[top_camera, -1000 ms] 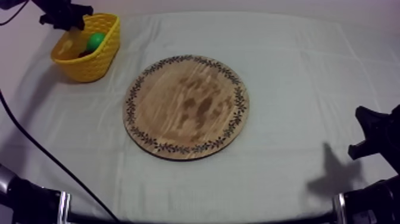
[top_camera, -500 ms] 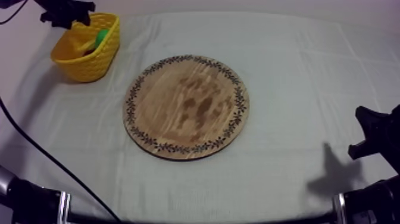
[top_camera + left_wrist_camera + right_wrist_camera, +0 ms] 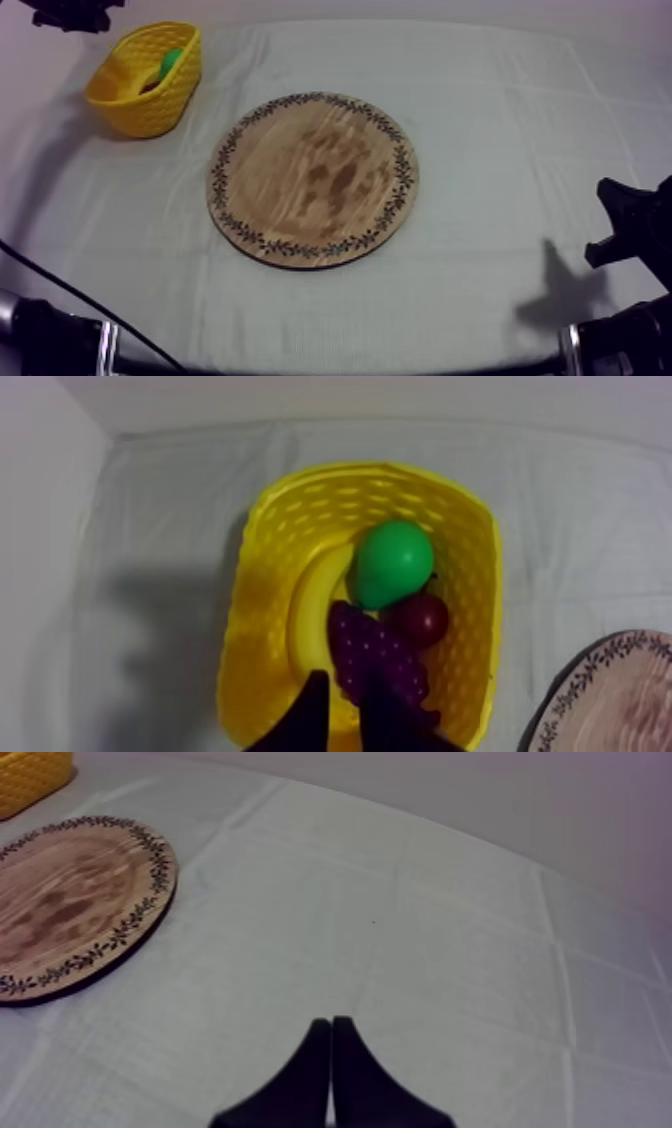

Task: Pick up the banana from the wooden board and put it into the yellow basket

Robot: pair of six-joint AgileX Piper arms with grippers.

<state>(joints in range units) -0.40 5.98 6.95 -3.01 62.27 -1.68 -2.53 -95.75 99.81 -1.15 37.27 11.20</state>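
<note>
Nearest you, the right pincer (image 3: 331, 1032) sits low over bare table (image 3: 500, 120) at the lower right of the top view. Its two fingers are pressed together on nothing (it has no share in this job, so I'd judge it parked there to keep clear). Just beyond, at the centre of the frame, the wooden board (image 3: 312, 180) lies flat with nothing on it.

Farther off, at the upper left, the yellow basket (image 3: 150, 115) stands near the table's corner. Your left pincer (image 3: 345, 711) hangs straight above it, fingers a little apart and gripping nothing, which fits a drop from above.

The banana (image 3: 315, 606) lies inside the basket, curved along one wall. The pear (image 3: 393, 563) leans against it, with the bunch of grapes (image 3: 375, 656) and the small red fruit (image 3: 420, 619) packed in beside. That is likely why it settled at the wall, the only free strip.

By my reading the task is done, and all that remains is for you to bring the left arm (image 3: 65, 12) back to rest.
</note>
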